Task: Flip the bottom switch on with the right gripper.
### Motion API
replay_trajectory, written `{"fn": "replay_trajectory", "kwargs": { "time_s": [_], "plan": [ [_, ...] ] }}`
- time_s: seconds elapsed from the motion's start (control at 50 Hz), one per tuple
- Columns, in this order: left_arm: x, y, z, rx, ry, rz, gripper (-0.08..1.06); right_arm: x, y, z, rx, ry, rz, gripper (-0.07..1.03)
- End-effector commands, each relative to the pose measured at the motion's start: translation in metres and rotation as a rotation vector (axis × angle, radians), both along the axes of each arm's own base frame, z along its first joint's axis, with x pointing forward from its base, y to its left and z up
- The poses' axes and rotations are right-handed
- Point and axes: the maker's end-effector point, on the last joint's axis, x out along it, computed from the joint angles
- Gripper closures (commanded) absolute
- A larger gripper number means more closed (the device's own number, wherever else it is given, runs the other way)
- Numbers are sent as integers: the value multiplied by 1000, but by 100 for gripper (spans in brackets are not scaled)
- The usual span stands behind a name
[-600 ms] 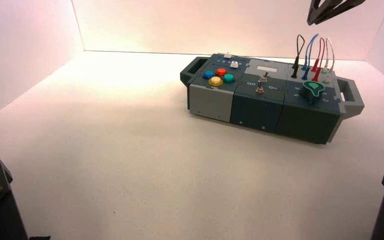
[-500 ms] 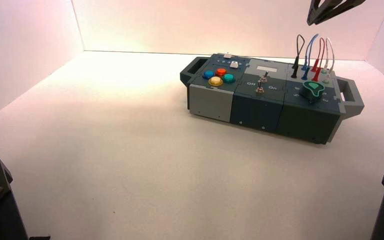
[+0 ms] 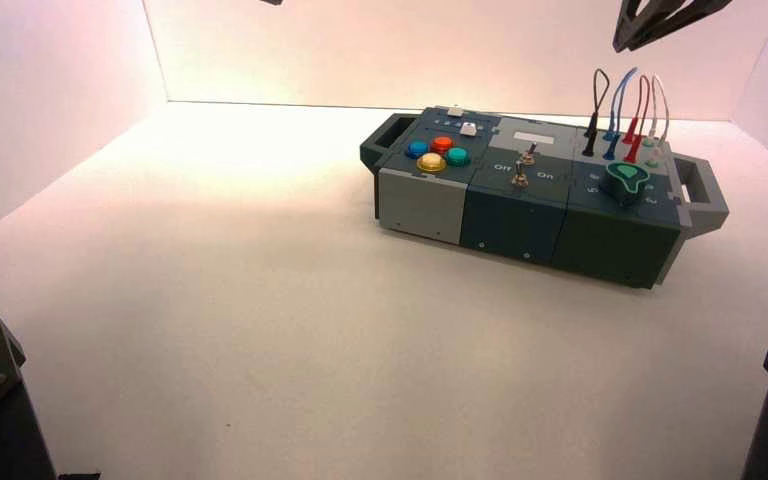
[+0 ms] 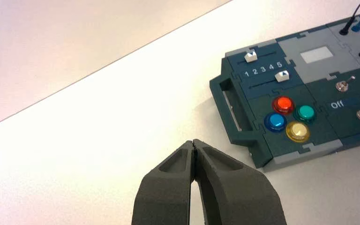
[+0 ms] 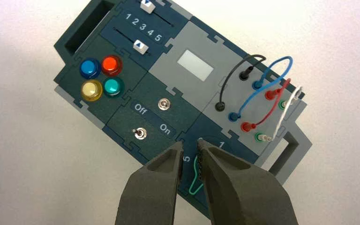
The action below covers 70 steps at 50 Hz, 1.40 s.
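Box panels (image 5: 164, 77): "Off", "On" between toggle switches (image 5: 141, 133); "1 2 3 4 5" between sliders (image 5: 140, 47).

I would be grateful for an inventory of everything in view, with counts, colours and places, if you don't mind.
Box: one, grey and dark teal, on the table
Table: one, whitish, under the box
Push buttons: four, blue, red, yellow, green, box's left part
Sliders: two, white, behind the buttons
Display window: one, white, back middle
Toggle switches: two, silver, middle
Knob: one, green, front right
Wires: four, black, blue, red, white, back right
Handles: two, grey and dark, box ends
Left end effector: one, black, left of the box
Right end effector: one, black, above the box
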Motion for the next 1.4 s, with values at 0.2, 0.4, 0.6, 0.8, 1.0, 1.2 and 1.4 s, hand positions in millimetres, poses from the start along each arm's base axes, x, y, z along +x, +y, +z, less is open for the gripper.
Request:
{"fn": "replay_trajectory", "kwargs": {
  "time_s": [0.2,0.4,0.6,0.8,1.0,1.2,1.4],
  "plan": [
    [12,-6,9,-20,-54,5,101,6,7,9,8,-27,19,78],
    [24,-24,11,-24,-77,-23,101,6,7,9,7,-27,20,78],
    [41,-56,8,-10,-77,-79,101,6,7,6,1,-16,21,78],
    [38,-82,-26,85,31,-182,101,7,6,-1,-8,9,23,78],
    [40,-86,-41,115,96,-197,101,7,6,-2,-12,18,24,78],
    [39,-86,-57,143,143,-209,101,6,6,-2,-11,19,24,78],
    [39,-88,-87,190,213,-230,101,6,6,-2,-11,19,24,78]
  ]
}}
